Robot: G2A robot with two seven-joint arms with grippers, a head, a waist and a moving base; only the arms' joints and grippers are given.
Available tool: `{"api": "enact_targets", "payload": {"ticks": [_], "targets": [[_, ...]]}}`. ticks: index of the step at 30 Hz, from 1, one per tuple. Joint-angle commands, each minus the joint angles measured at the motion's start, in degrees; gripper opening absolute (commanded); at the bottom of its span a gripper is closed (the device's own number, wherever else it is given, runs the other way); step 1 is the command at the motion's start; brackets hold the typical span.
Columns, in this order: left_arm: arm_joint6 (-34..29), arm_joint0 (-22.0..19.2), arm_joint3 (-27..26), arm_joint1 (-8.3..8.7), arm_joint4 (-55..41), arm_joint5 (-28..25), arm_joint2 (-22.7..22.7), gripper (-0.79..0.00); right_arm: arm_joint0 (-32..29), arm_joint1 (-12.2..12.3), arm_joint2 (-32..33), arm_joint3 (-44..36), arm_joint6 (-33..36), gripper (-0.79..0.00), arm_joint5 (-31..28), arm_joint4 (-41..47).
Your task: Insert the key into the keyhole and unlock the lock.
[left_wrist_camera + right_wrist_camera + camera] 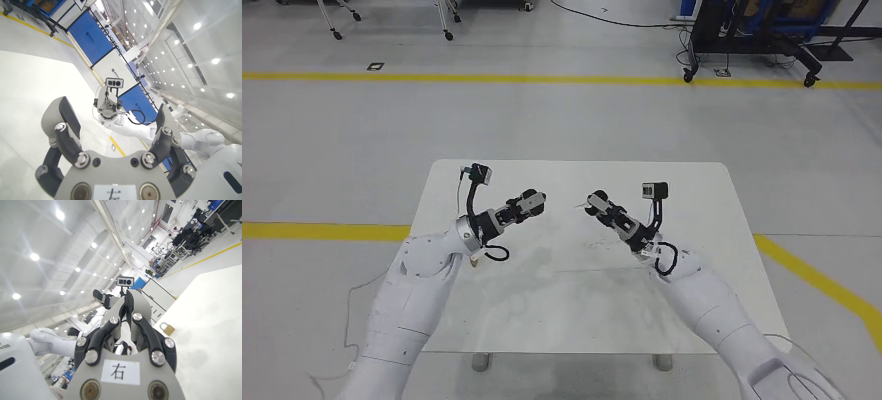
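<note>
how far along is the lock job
Not unlocked yet: the padlock lies on the table, shackle apparently closed, no key visibly in it. In hand: left gripper open and empty; right gripper shut, a small key held there. Left: inserting and turning.

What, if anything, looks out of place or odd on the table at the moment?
Nothing looks spilled or damaged. The padlock lies flat on the table, apart from both grippers; the left gripper is open, the right gripper shut.
</note>
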Motion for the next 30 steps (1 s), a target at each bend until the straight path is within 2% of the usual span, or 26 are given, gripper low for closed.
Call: {"api": "enact_targets", "payload": {"ticks": [1,4,11,13,14,15,16,25,30], "targets": [[-1.0,-0.4,0.3,0.15,2.7,-1.3,0.6,0.0,1.2,-0.3,-0.2,2.5,6.2,-0.785,0.0,6.5],[0.0,-0.5,0.2,0.1,6.1,-1.9,2.1,0.0,2.3,-0.9,-1.1,4.6,12.4,-0.785,0.0,12.6],[1.2,-1.5,1.0,-0.16,7.4,-2.3,4.9,0.0,3.7,-2.1,-3.5,6.4,15.1,-0.785,2.6,16.0],[1.2,-1.8,1.4,-0.16,7.1,-2.4,5.3,-0.108,4.2,-2.3,-4.1,7.2,14.9,-0.785,2.4,15.4],[1.3,-1.8,1.4,-0.17,6.7,-2.6,5.4,-0.219,4.4,-2.5,-4.3,7.7,14.8,-0.785,2.3,15.0],[1.3,-1.9,1.4,-0.15,6.6,-2.7,5.5,-0.394,4.6,-2.6,-4.6,8.1,14.6,-0.785,2.1,14.6],[1.2,-1.9,1.3,-0.13,6.5,-2.8,5.7,-0.431,4.7,-2.8,-4.8,8.3,14.4,-0.785,1.9,14.5],[2.5,-2.2,1.6,0.05,8.3,-2.0,6.7,-0.471,5.3,-3.6,-6.3,8.3,14.0,-0.785,1.5,15.2],[2.9,-2.2,1.4,0.16,8.9,-1.7,7.3,-0.536,5.3,-3.6,-6.7,8.0,13.9,-0.785,1.4,15.2]]}}
